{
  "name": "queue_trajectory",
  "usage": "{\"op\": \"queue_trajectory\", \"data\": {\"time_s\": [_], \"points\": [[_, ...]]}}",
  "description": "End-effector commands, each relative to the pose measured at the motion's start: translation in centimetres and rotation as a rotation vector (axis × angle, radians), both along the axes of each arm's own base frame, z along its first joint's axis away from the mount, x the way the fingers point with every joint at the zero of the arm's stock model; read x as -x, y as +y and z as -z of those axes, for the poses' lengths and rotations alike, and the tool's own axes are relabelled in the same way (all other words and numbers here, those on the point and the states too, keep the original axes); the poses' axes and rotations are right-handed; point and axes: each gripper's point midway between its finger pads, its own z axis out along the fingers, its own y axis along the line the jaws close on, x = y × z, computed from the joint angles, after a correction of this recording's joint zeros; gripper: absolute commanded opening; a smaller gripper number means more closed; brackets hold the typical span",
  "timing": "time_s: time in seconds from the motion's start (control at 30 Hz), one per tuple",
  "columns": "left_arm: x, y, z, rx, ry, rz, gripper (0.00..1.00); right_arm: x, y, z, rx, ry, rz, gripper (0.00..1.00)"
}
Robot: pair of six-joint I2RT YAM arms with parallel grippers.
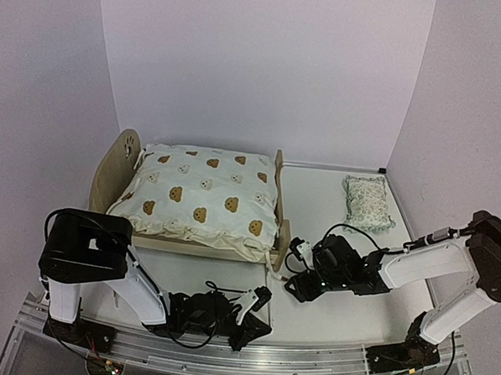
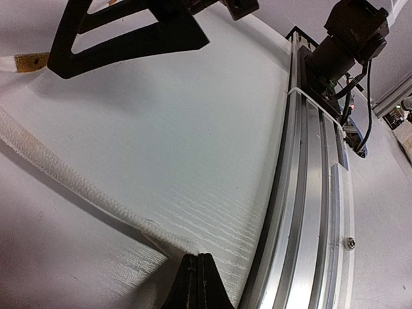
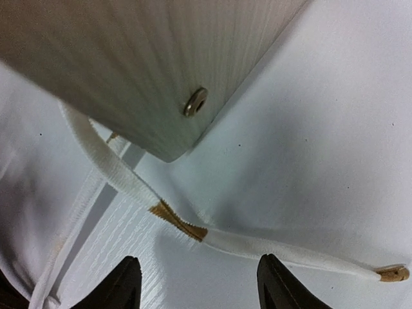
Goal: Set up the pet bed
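On one pet bed (image 1: 110,173), one quilt (image 1: 204,193)

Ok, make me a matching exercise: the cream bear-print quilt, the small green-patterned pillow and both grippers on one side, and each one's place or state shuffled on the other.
1. cream bear-print quilt
2. small green-patterned pillow
3. left gripper
4. right gripper

A. shut, beside the aluminium rail
B. on the white table, right of the light plywood bed frame, apart from it
C. open, at a corner of the bed frame
D. spread over the bed frame

Pairs: 1-D, 2-B, 3-A, 4-C
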Motion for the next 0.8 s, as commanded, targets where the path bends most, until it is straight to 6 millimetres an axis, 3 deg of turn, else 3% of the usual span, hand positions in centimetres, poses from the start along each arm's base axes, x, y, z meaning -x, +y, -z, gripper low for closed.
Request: {"op": "queue_trajectory", "data": {"time_s": [0.0, 0.27, 0.43, 0.57, 0.77], "points": [[0.9, -0.4, -0.8, 0.045, 0.019, 0.037, 0.00, -1.0, 1.6, -0.7, -0.055, -0.086, -0.047, 0.60], [0.9, -0.5, -0.9, 0.049, 0.023, 0.044, 0.00, -0.8, 0.6, -1.1, -0.036, -0.237, -0.142, 0.62], [0.7, -0.4, -1.0, 0.057, 0.031, 0.041, 0.00, 0.4, -0.5, -1.2, -0.045, -0.311, -0.222, 0.62], [0.6, -0.4, -1.0, 0.056, 0.037, 0.044, 0.00, 1.0, 0.2, -1.6, -0.085, -0.341, -0.290, 0.63], [0.6, -0.6, -1.0, 0.057, 0.042, 0.047, 0.00, 0.0, 1.4, -0.5, -0.063, -0.323, -0.312, 0.58]]}}
